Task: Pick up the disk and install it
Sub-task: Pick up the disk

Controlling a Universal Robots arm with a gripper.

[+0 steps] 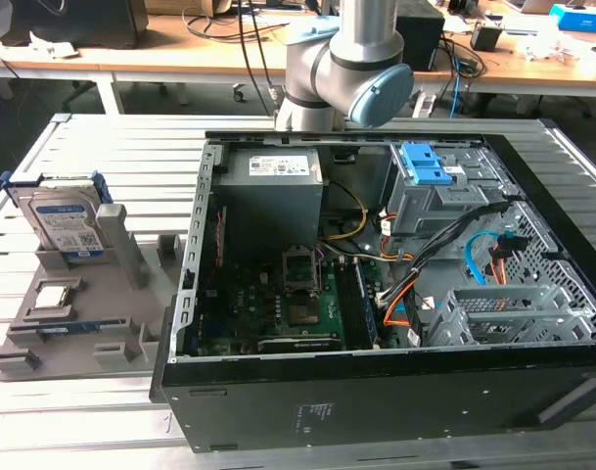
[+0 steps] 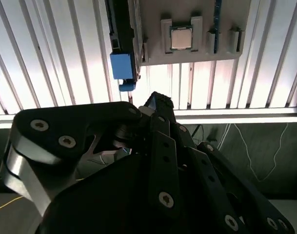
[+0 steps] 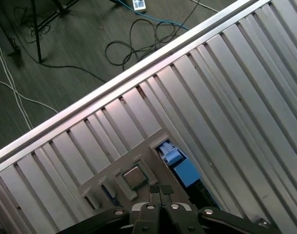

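The disk [image 1: 68, 223] stands upright in a slot of the grey fixture tray [image 1: 72, 338] at the exterior view's left, its silver face and white-and-blue label framed by a blue bracket. Seen edge-on from above in both wrist views, the disk [image 2: 123, 48] [image 3: 183, 168] shows its blue bracket end. My gripper [image 3: 160, 191] hangs high above the tray, beside the disk, shut with nothing between its fingertips. Its black linkage [image 2: 158, 161] fills the foreground. The arm [image 1: 342, 69] rises behind the computer case.
An open black computer case [image 1: 376, 382] lies on the slatted aluminium table [image 1: 112, 157]. Inside are a grey drive bay with a blue latch [image 1: 425, 166], a motherboard and cables. A processor chip [image 3: 133, 176] sits on the tray. Cables trail on the floor [image 3: 138, 39].
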